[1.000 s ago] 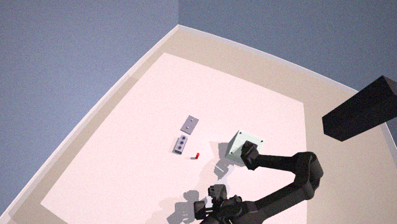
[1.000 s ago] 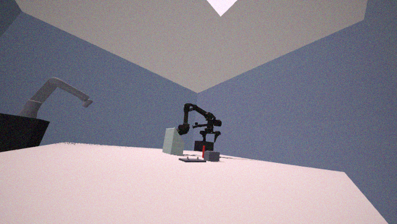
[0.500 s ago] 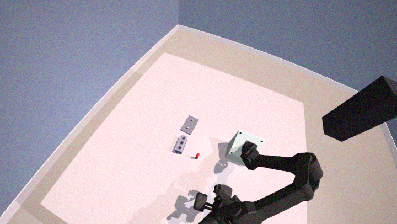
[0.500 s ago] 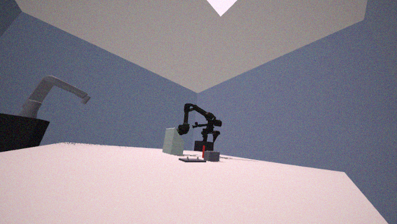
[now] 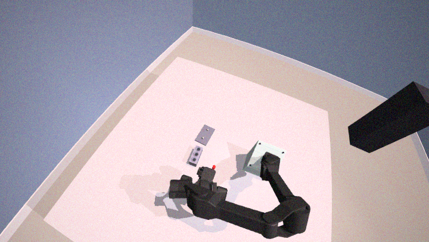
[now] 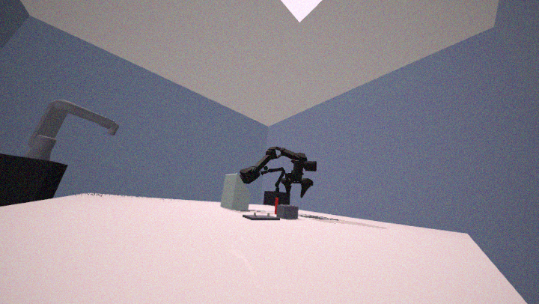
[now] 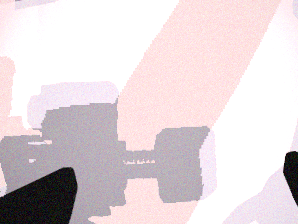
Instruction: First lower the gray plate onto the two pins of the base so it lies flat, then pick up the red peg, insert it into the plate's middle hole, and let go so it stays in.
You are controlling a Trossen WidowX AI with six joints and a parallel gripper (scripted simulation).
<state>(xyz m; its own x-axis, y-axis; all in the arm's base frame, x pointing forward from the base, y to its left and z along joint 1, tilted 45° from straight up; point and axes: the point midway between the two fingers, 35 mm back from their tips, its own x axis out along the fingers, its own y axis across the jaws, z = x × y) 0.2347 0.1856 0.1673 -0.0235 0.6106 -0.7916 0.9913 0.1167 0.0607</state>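
The base (image 5: 208, 135) (image 6: 261, 218) is a thin gray slab with two upright pins; nothing sits on them. The gray plate (image 5: 195, 157) (image 6: 287, 212), block-like with three holes in a row, stands off the base, close beside its near end in the top view. The red peg (image 5: 213, 167) (image 6: 276, 205) stands upright beside the plate; in the top view its lower part is hidden by the arm. My gripper (image 6: 295, 194) (image 7: 183, 173) is open and empty, pointing down above the table behind the peg and plate in the exterior view. The wrist view shows only fingers, tabletop and shadows.
My arm's pale green mounting block (image 5: 251, 157) (image 6: 234, 192) stands to one side of the parts. A large black block (image 5: 387, 120) (image 6: 30, 179) is farther off, with a pale curved arm-like object (image 6: 62, 109) on it in the exterior view.
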